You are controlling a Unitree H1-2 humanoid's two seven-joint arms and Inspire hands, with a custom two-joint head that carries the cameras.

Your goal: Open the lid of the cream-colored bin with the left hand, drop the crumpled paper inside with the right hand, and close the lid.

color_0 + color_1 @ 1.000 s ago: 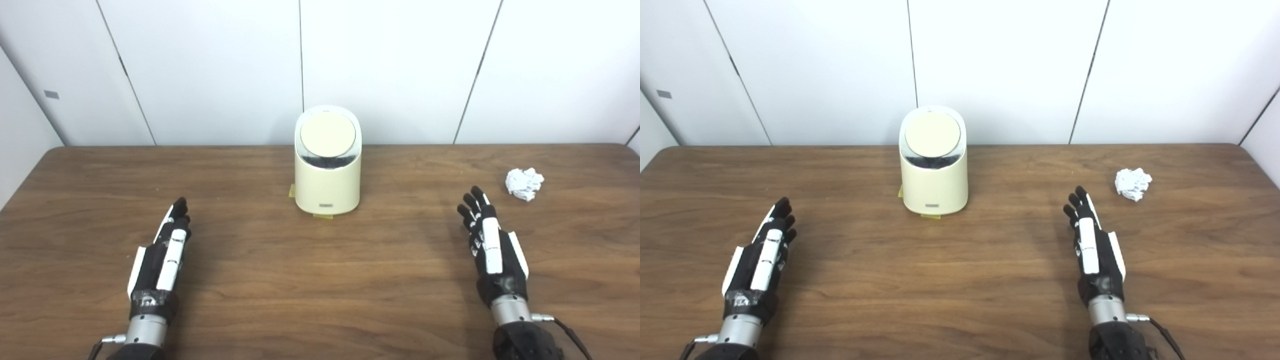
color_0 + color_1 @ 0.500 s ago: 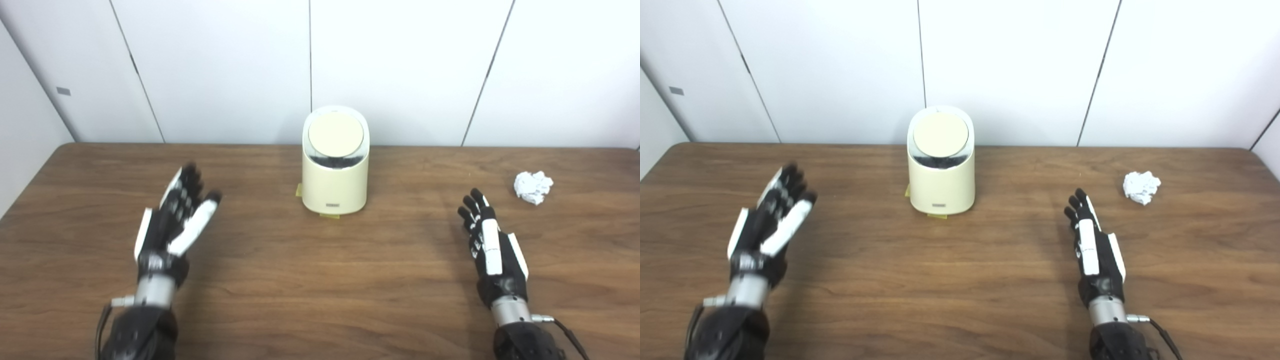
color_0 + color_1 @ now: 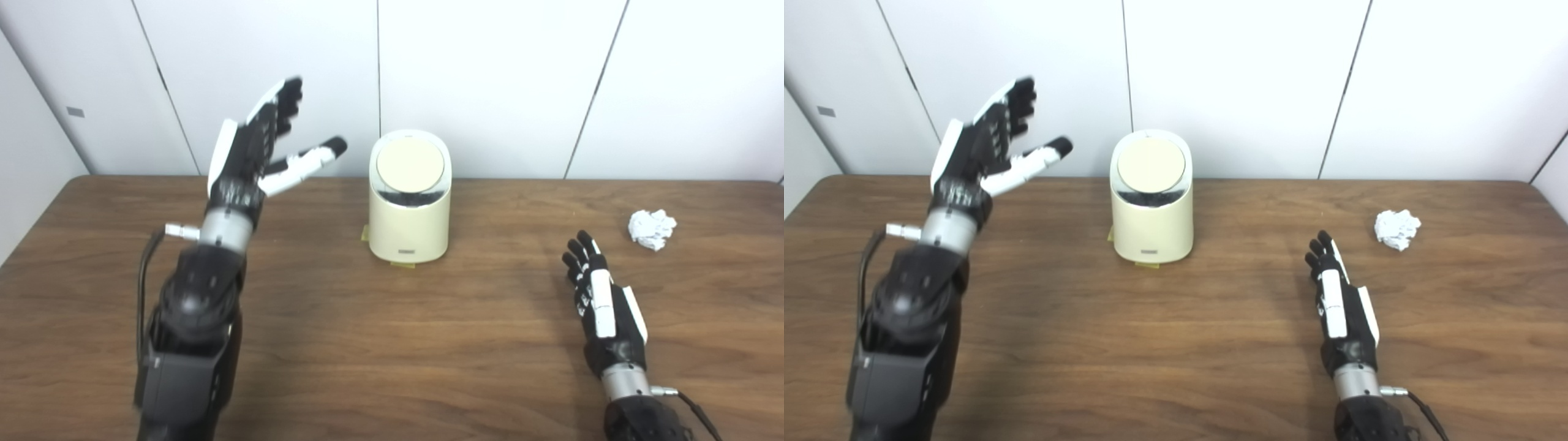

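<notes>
The cream-colored bin (image 3: 409, 220) stands at the back middle of the table, its round lid (image 3: 410, 163) down and tilted toward me. My left hand (image 3: 257, 147) is raised high to the bin's left, open with fingers spread and thumb pointing at the lid, a gap still between them. The crumpled white paper (image 3: 653, 228) lies at the right. My right hand (image 3: 599, 306) is held open above the table, nearer me than the paper and to its left, holding nothing.
The wooden table (image 3: 392, 343) ends at a white panelled wall (image 3: 490, 79) just behind the bin. Yellow tape tabs (image 3: 402, 264) show under the bin's base.
My left arm has lifted off the table and swung up and right toward the bin, hand still open. The right hand, bin and paper stayed put. The camera shifted slightly at first.
</notes>
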